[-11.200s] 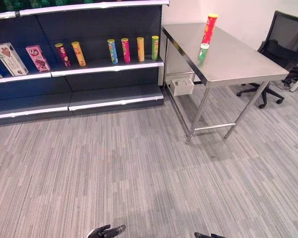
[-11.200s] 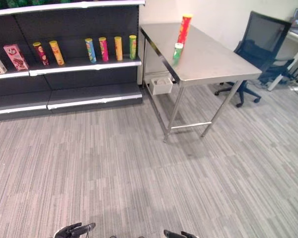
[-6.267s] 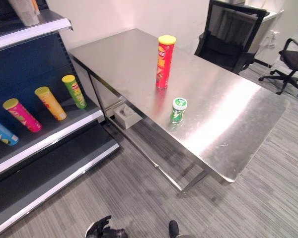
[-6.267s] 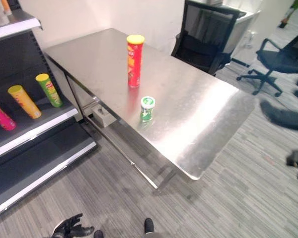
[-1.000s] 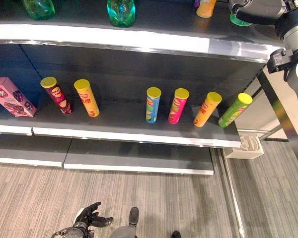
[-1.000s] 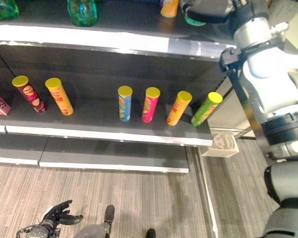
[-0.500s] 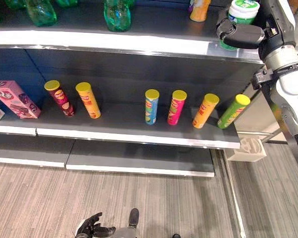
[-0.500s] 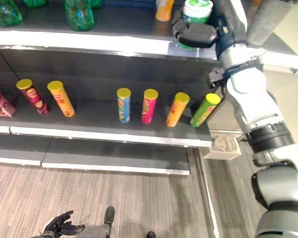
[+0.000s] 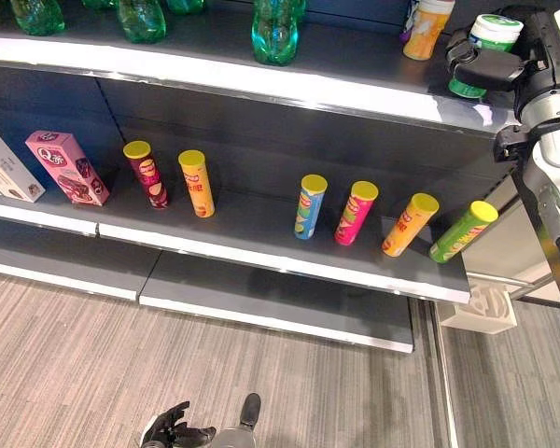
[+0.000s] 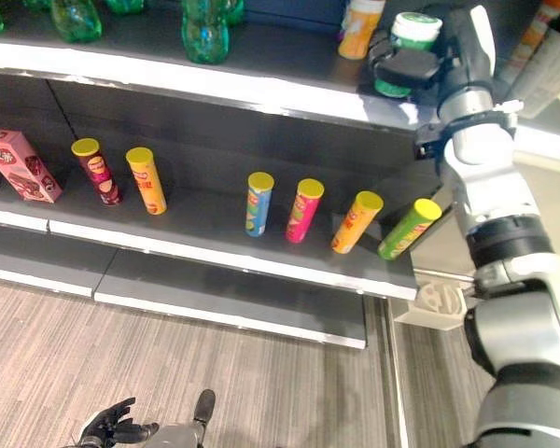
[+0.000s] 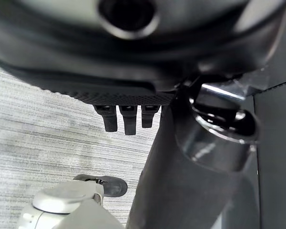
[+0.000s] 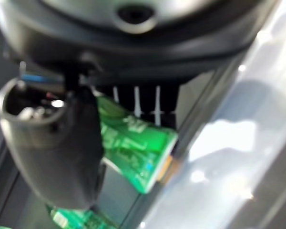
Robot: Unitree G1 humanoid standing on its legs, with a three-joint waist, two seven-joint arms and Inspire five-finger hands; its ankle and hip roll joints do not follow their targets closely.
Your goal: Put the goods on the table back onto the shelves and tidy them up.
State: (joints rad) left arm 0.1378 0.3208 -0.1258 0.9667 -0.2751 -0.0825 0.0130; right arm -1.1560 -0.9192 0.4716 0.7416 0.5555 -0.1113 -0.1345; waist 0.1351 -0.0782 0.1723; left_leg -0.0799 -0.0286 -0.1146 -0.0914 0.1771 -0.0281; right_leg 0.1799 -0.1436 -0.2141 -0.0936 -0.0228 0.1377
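My right hand (image 9: 493, 67) is shut on a short green can with a white lid (image 9: 490, 30) at the right end of the top shelf (image 9: 261, 79). The can is upright, its base (image 10: 388, 88) low over the shelf's front edge, beside an orange can (image 9: 427, 21). In the right wrist view the thumb (image 12: 57, 152) and fingers wrap the green can (image 12: 133, 148). My left hand (image 9: 173, 431) hangs low over the floor, fingers (image 11: 125, 119) relaxed and holding nothing.
Green bottles (image 9: 275, 28) stand further left on the top shelf. The middle shelf (image 9: 289, 266) carries several leaning tubes (image 9: 310, 205) and a pink box (image 9: 67, 166). A white container (image 9: 481, 308) sits on the floor at the shelf's right end.
The whole picture has shifted, so the camera has moved. My right hand still holds the green can at the top shelf's right end. The left hand stays low.
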